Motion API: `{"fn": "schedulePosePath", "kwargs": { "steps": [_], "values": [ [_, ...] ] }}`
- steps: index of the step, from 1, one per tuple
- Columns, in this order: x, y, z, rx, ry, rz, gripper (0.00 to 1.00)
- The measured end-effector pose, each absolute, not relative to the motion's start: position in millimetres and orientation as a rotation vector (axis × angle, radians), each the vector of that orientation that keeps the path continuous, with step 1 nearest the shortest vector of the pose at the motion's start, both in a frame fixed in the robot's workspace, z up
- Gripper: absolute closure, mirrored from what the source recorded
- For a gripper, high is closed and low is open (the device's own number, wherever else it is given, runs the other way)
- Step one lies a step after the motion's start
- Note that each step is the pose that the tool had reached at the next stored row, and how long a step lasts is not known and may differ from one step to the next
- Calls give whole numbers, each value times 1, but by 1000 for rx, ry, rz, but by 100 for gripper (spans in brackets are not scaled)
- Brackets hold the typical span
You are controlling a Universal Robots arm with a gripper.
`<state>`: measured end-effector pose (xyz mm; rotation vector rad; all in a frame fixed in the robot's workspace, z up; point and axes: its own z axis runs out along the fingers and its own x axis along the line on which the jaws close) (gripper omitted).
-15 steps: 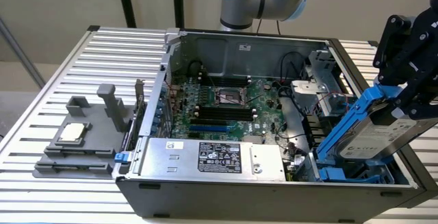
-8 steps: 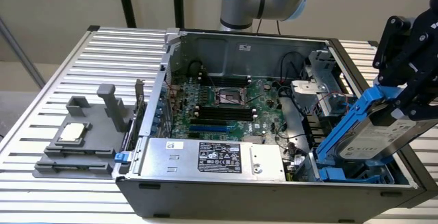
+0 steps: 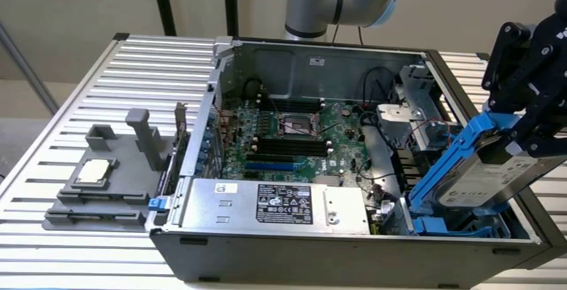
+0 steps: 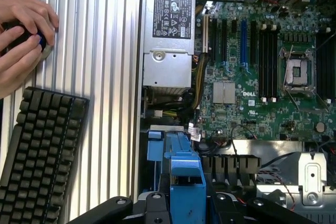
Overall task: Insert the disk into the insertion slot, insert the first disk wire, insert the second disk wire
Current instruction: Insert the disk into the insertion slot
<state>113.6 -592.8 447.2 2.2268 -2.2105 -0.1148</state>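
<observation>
Here the tool [image 3: 529, 145] clenches the disk [image 3: 483, 184], tilted over the insertion slot [image 3: 447, 225]; seemingly misaligned, its blue carrier [image 3: 443, 167] could jam against the slot's edge.

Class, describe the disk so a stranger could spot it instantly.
Find the open computer case. At the exterior view's right end, the gripper holds the disk tilted. Unlike the silver box with a black label, it has a white label and blue frame.
</observation>
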Motion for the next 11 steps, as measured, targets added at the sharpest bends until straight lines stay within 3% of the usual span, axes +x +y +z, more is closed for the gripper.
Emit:
{"fn": "schedulePosePath", "kwargs": {
  "steps": [11],
  "values": [
    [114,-594,445,2228,-2209,-115,68]
  ]
}}
